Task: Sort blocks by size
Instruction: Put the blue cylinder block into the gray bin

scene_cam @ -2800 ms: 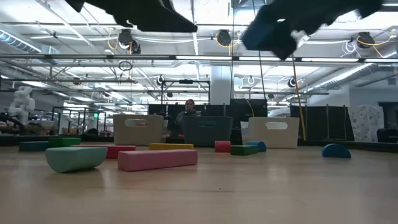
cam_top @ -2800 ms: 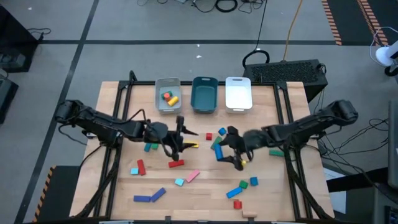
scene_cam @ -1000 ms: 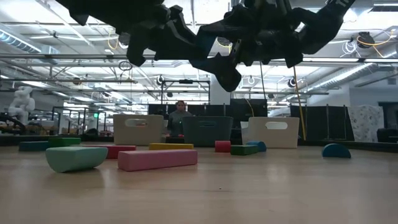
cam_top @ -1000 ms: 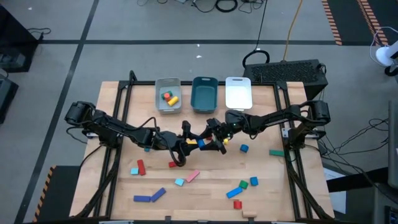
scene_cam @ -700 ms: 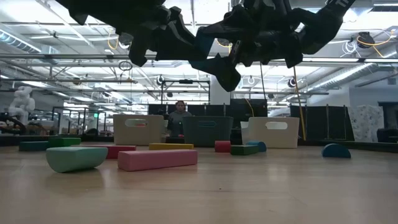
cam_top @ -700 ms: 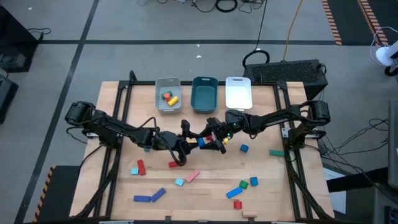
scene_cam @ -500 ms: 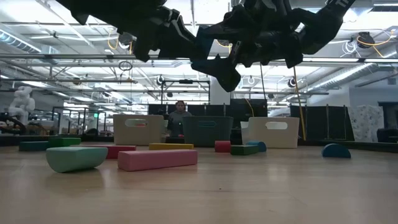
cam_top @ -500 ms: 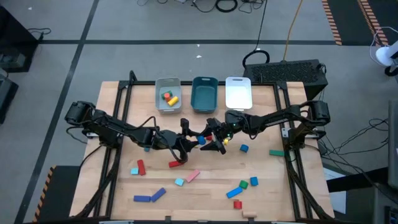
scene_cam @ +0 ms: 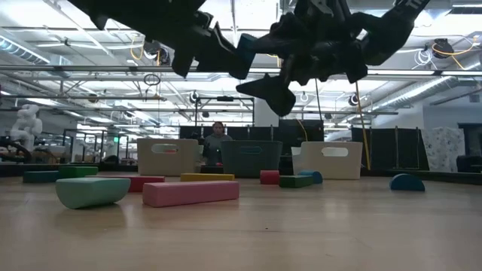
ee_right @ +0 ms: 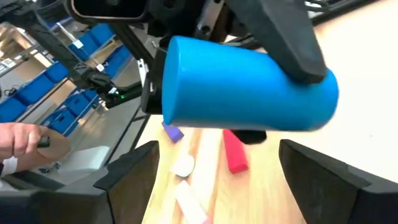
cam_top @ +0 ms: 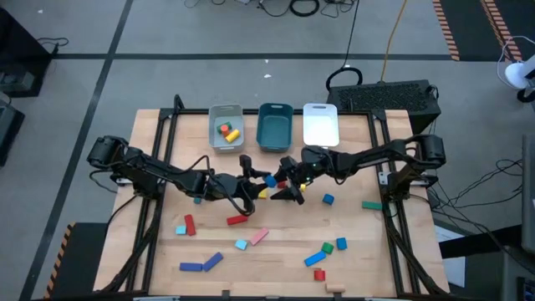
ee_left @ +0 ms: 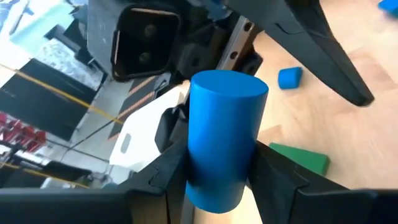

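Blue cylinder [ee_left: 224, 140]: held clear of the table, clamped across its round side between the left gripper's fingers, its round side toward the right gripper. In the right wrist view it lies crosswise, its round side facing the camera side [ee_right: 245, 87].
Left gripper [cam_top: 257, 186]: clenched on the blue cylinder, raised over mid-table; the side grip leaves the cylinder's ends free, which looks suited to a handover.
Right gripper [cam_top: 287, 186]: released, fingers [ee_right: 127, 174] spread wide either side of the cylinder and not touching it; directly facing the left gripper. Judged to have just let go or to be about to receive; which cannot be told.
Yellow block [cam_top: 263, 194]: on the table just below the two grippers.
Red bar [cam_top: 237, 220]: on the table nearer the front edge than the left gripper.
Small blue cube [cam_top: 328, 199]: just beside the right gripper, on its outer side.
Green bar [cam_top: 372, 204]: well apart, beyond the right arm.
Grey tray [cam_top: 214, 132]: behind the left gripper, holding a few small blocks.
Teal tray [cam_top: 276, 125]: behind both grippers, nearest to the cylinder; seems empty.
White tray [cam_top: 320, 125]: behind the right gripper; seems empty.
Table [cam_top: 368, 259]: remaining blocks lie scattered toward the front, sorting judged early.
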